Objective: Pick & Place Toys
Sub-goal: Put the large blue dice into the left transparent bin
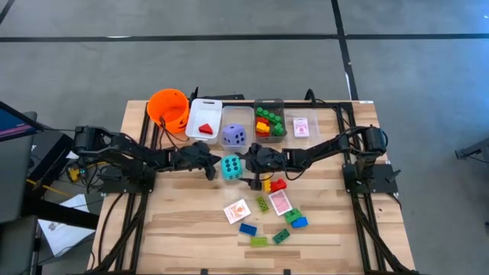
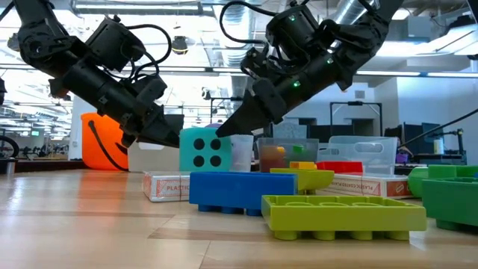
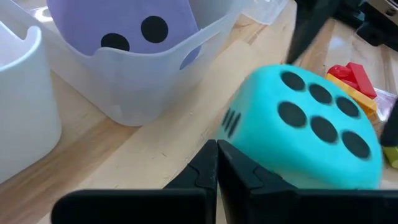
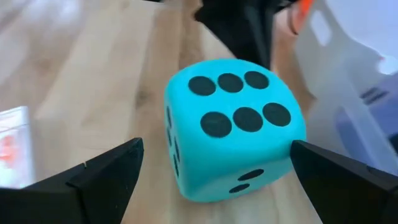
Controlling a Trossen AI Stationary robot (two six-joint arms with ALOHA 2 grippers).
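The teal die (image 1: 231, 168) rests flat on the wooden table, its six-dot face (image 4: 239, 102) up. My left gripper (image 1: 212, 165) is shut, and its tips (image 3: 216, 152) stand right at the die's side facing the table's left. My right gripper (image 1: 246, 163) comes from the table's right and is open. Its two fingers (image 4: 106, 174) stand on either side of the die (image 4: 230, 130) with a gap visible. A purple die (image 1: 234, 135) lies in a clear bin just beyond. My left gripper's shut fingertips (image 3: 211, 158) stand at the teal die's left-facing side (image 3: 239, 134), slanting down from the table's left. I cannot tell whether they touch it. The die sits on the table.
Along the far edge stand an orange bucket (image 1: 168, 109), a white bin (image 1: 205, 122) holding a red wedge, and clear bins of bricks (image 1: 269, 122) and cards (image 1: 303, 126). Red and yellow bricks (image 1: 273, 184), cards (image 1: 238, 211) and more bricks (image 1: 247, 228) lie toward the near side.
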